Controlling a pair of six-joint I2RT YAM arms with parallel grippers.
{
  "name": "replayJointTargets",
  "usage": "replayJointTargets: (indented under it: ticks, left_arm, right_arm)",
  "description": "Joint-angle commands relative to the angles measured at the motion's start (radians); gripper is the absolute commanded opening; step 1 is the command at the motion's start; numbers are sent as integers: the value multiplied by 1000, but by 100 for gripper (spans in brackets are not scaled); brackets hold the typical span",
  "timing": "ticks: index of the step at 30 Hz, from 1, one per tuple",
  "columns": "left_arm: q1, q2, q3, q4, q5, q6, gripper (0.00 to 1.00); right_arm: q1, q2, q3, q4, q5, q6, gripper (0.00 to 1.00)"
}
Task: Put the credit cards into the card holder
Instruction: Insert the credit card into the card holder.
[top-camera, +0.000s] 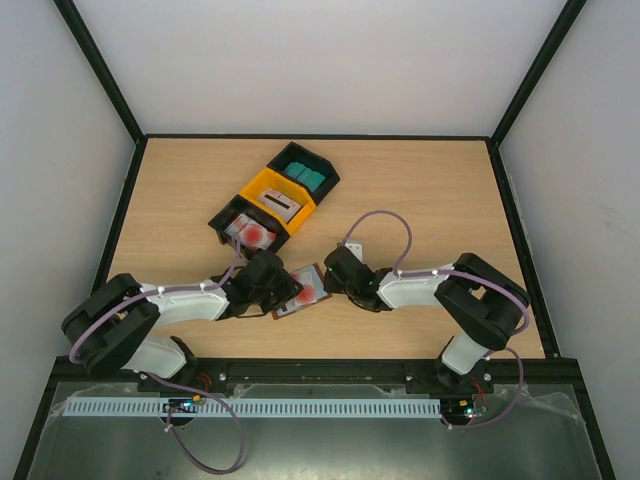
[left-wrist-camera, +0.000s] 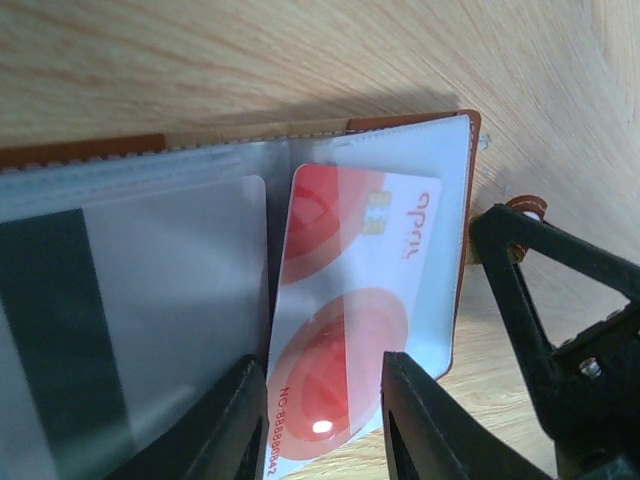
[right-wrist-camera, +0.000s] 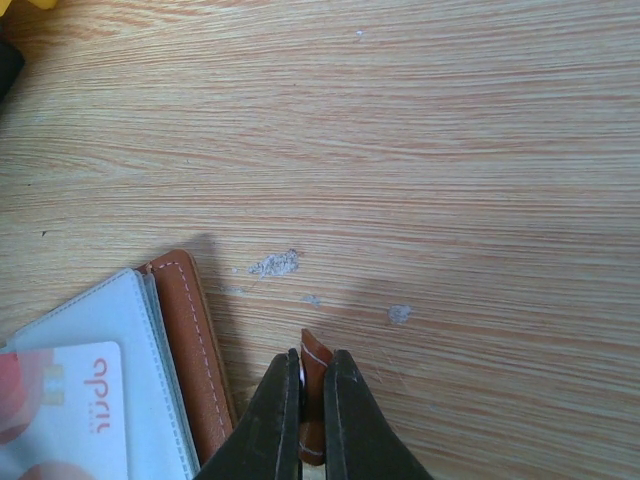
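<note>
Credit card (left-wrist-camera: 340, 320), red-on-white: part-seated in card holder's (right-wrist-camera: 195, 340) clear sleeve (left-wrist-camera: 455, 200), tab side; long axis points straight away from left gripper (left-wrist-camera: 322, 395), open astride its protruding near end; right gripper (right-wrist-camera: 313, 370) clamped on holder's strap tab (right-wrist-camera: 316, 350).

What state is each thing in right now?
card holder, open flat on the table.
white-and-red card, partly inside a clear sleeve.
left gripper, fingers astride that card; grip unclear.
right gripper, shut on the holder's strap.
far black bin, holding teal cards.
yellow bin, holding a grey card.
near black bin, holding white-and-red cards.
</note>
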Motion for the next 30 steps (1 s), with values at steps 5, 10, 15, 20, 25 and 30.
replayJointTargets:
  ticks: [5, 10, 15, 20, 25, 30]
  left_arm:
    - [-22, 74, 7, -84, 14, 5, 27]
    - [-21, 77, 12, -60, 13, 14, 23]
    - [-22, 71, 21, -88, -10, 23, 22]
    - [-22, 36, 28, -143, -56, 38, 22]
    - [-22, 7, 54, -187, -85, 63, 23]
    - [-22, -17, 53, -206, -105, 75, 26]
  right_arm:
    - [-2, 12, -10, -74, 9, 7, 2]
    - [-2, 1, -26, -25, -61, -19, 2]
    - [-2, -47, -39, -21, -91, -97, 16]
    - [-2, -151, -45, -121, -57, -235, 42]
    - [10, -230, -71, -141, -149, -353, 50]
    - [61, -247, -67, -169, -170, -426, 57]
